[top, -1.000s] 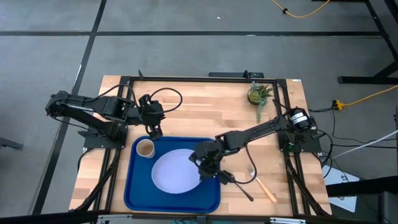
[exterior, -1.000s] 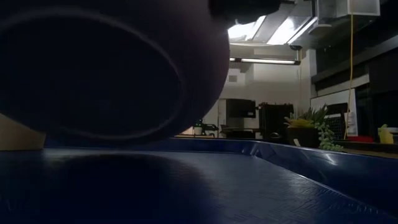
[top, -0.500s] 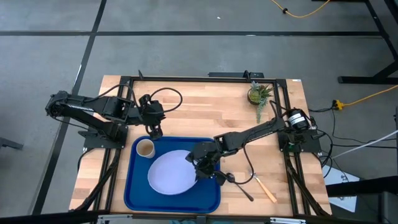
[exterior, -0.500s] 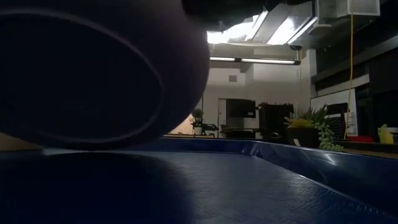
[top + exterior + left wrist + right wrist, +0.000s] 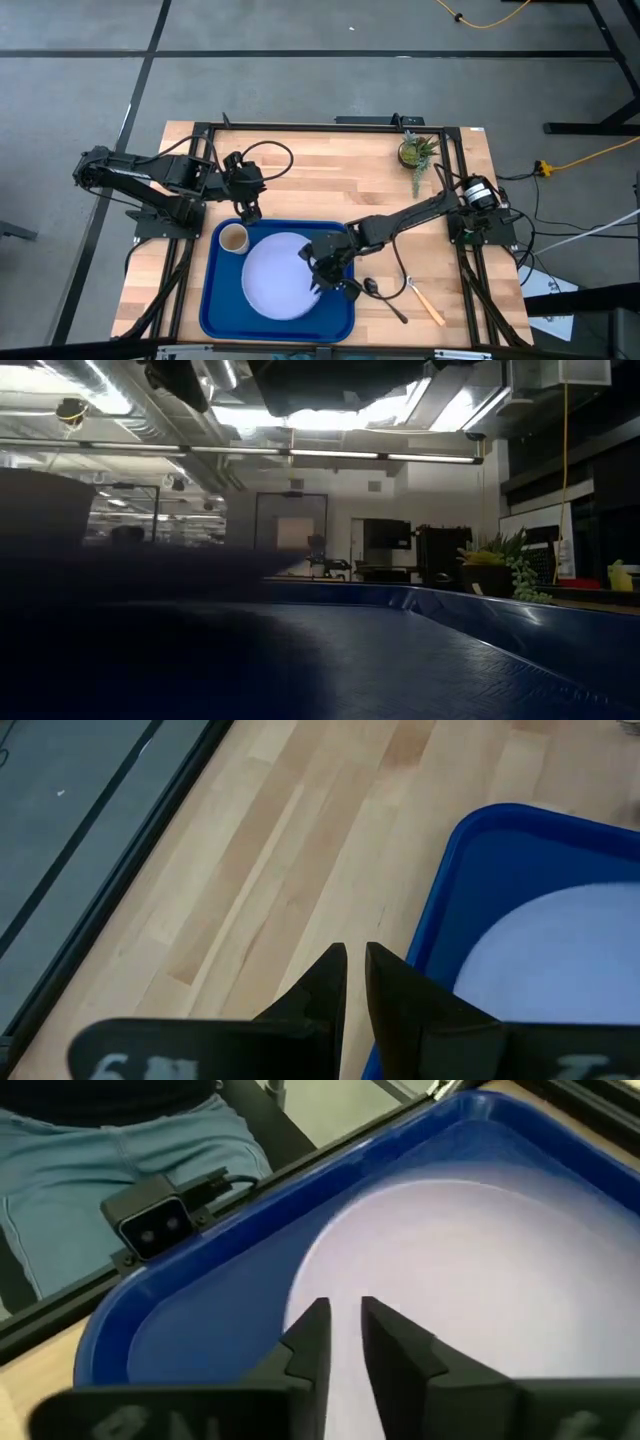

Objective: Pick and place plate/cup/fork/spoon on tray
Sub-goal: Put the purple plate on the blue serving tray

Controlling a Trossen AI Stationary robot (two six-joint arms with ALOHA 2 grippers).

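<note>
Plate (image 5: 277, 277) just let go above tray (image 5: 215, 310) | right hand (image 5: 322, 278) over its edge

Both arms are dark, jointed and slender, with black cables looped alongside. The left gripper (image 5: 355, 982) and right gripper (image 5: 343, 1342) each end in two black, wedge-shaped fingers. Faint pale lettering marks each wrist housing behind its fingers.
</note>
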